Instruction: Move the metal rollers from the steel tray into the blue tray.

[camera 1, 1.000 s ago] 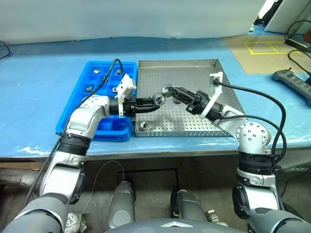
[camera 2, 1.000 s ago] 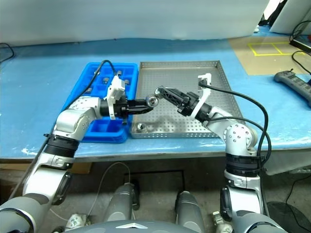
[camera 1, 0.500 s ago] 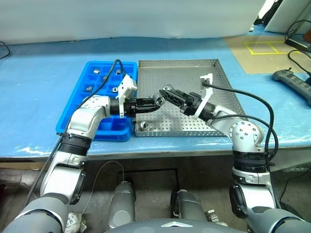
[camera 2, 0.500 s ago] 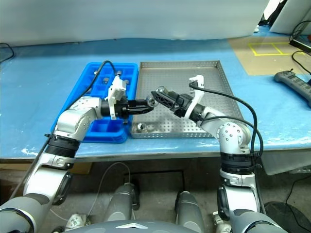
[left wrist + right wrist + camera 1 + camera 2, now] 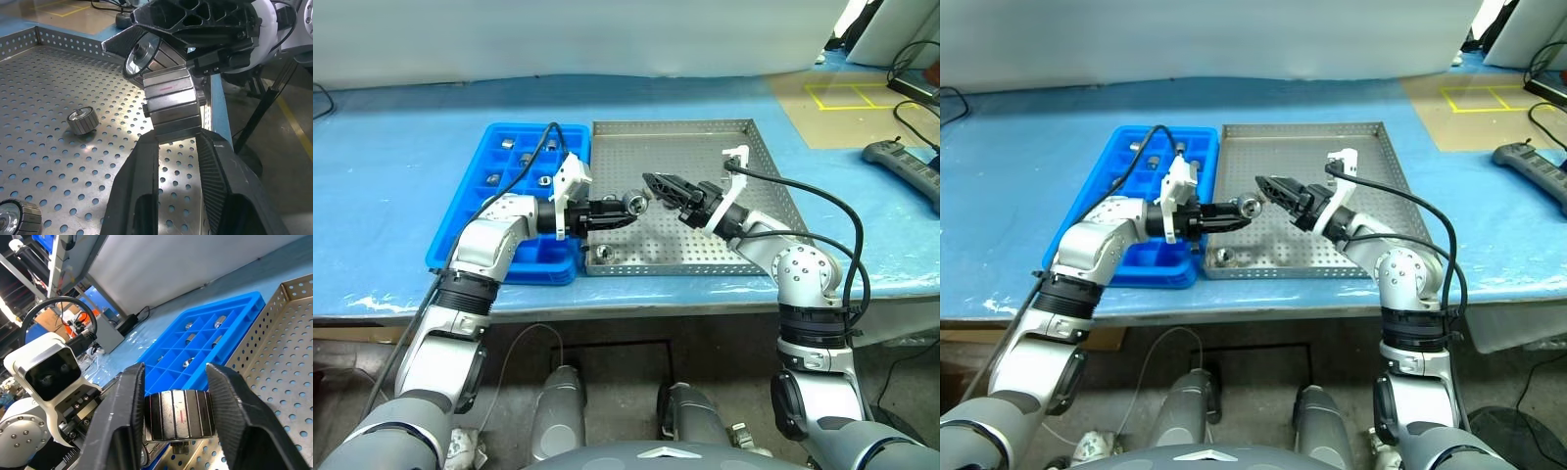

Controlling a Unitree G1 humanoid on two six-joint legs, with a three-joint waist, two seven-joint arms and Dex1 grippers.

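The ribbed metal roller point(image 5: 172, 103) sat clamped between the left gripper point(image 5: 628, 205) fingers above the steel tray point(image 5: 744, 132); the right gripper point(image 5: 656, 182) fingers were closing on another, axis crosswise.

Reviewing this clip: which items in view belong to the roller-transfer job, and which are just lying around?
Job items:
- two metal rollers, one in each claw
- left claw, right claw
- loose rollers in the steel tray
- rollers already in the blue tray

Lying about:
- grey handheld device with cables, off to the right
- yellow-taped board
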